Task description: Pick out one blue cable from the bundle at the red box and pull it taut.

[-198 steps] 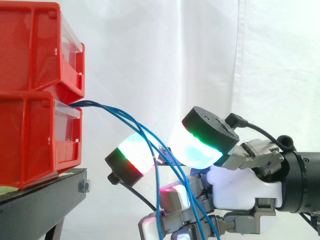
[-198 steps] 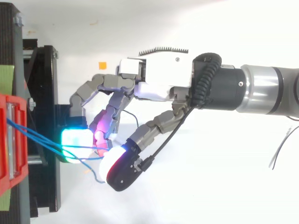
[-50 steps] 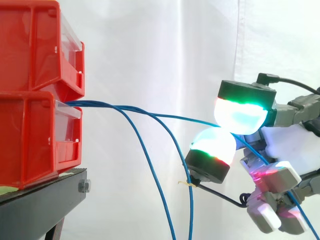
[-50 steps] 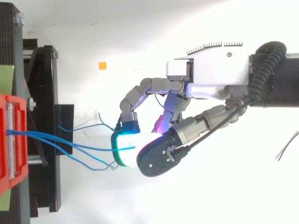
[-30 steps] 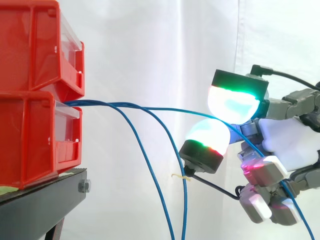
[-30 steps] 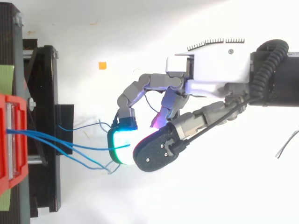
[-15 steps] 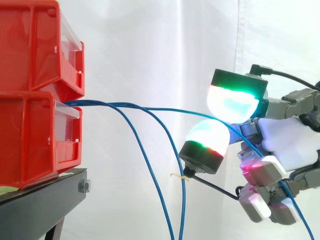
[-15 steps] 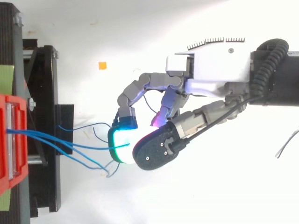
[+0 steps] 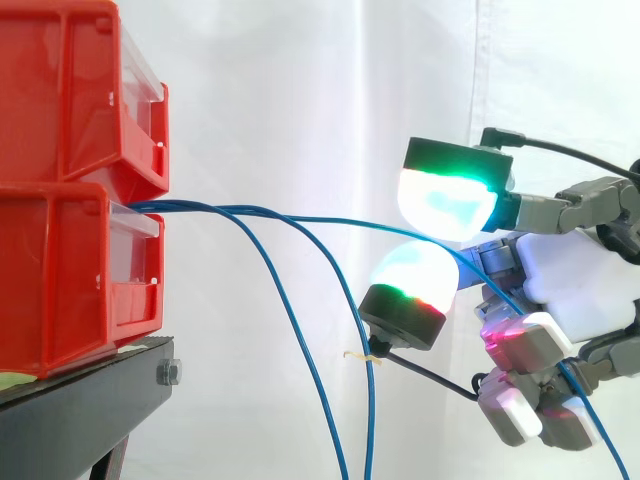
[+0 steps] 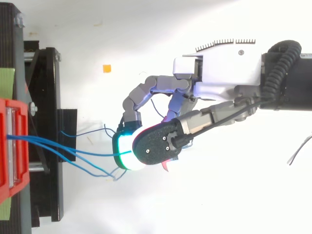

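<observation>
- Side view: a thin blue cable (image 9: 330, 219) is led out of the stacked red plastic box (image 9: 70, 280) on the left. It runs rightward, nearly level and slightly bowed, into the white-and-grey robot hand (image 9: 570, 280).
- The fingers are curled round it, and it is caught between two glowing pads (image 9: 445, 205). Two slack blue cables (image 9: 371, 400) hang below.
- Top view: the hand (image 10: 219, 73) lies right of the box (image 10: 9, 117), so tension is judged to need a pull rightward along the cable's axis.
- No writing can be read.
</observation>
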